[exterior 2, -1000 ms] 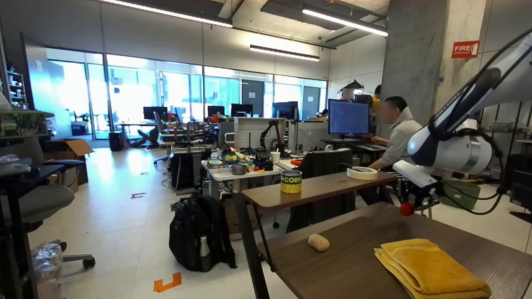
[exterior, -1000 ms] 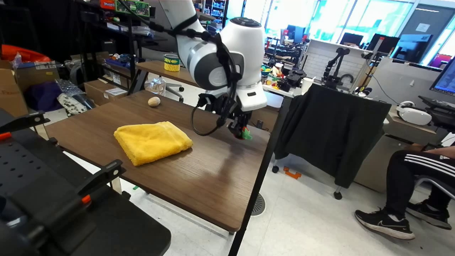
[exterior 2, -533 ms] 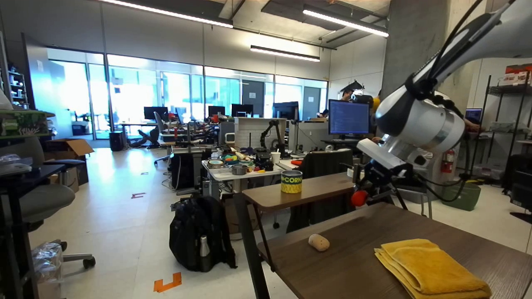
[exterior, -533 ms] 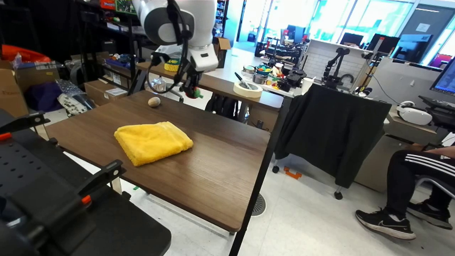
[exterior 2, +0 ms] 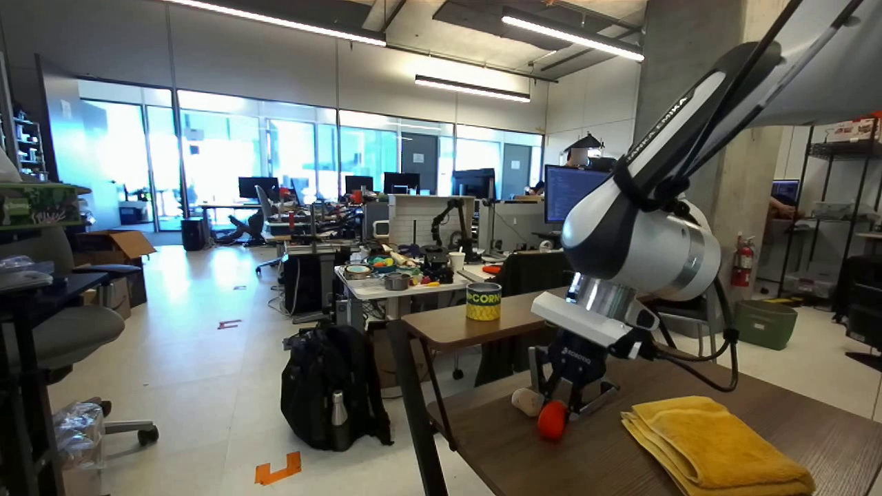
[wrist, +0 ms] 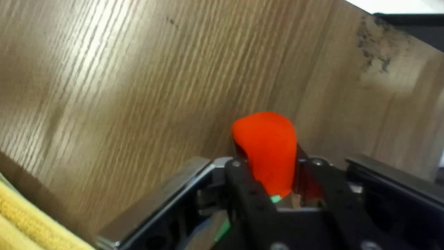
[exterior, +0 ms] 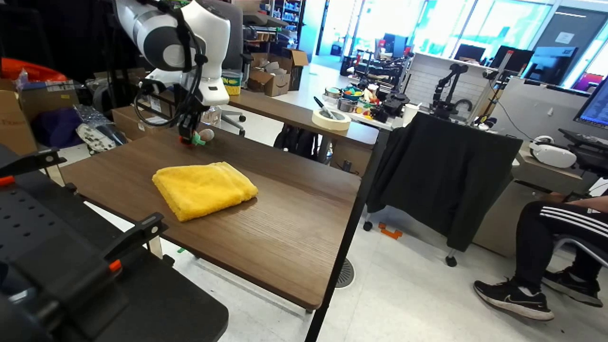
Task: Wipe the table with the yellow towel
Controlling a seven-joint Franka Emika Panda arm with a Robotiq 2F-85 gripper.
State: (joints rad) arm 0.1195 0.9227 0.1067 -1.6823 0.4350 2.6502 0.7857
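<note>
Yellow and thick, the towel (exterior: pixel 204 191) lies folded on the brown counter (exterior: pixel 280 247), with nothing gripping it; its edge shows at the lower left of the wrist view. The hand (wrist: pixel 269 156) is narrowed around what looks like a red toy (wrist: pixel 269 137) with green leaves (exterior: pixel 198 139), perhaps a pepper or strawberry, though I cannot tell which. The hand hangs low over the counter, just beside a potato (exterior 2: pixel 526 401); whether toy and potato touch, or the toy meets the counter, is unclear. Wiping seems not yet begun, and the toy probably has to be set down before the towel can be taken. That is where trouble looks likeliest: let go from above the surface, something so rounded may roll, and the potato, rounded too and near an edge of the counter, could be nudged off if the hand swings sideways into it. Going down too far would press the toy against the counter and perhaps twist it in the grip. When the towel's turn comes, a shallow pinch might catch only the upper layer, so it would unfold and wipe unevenly.
</note>
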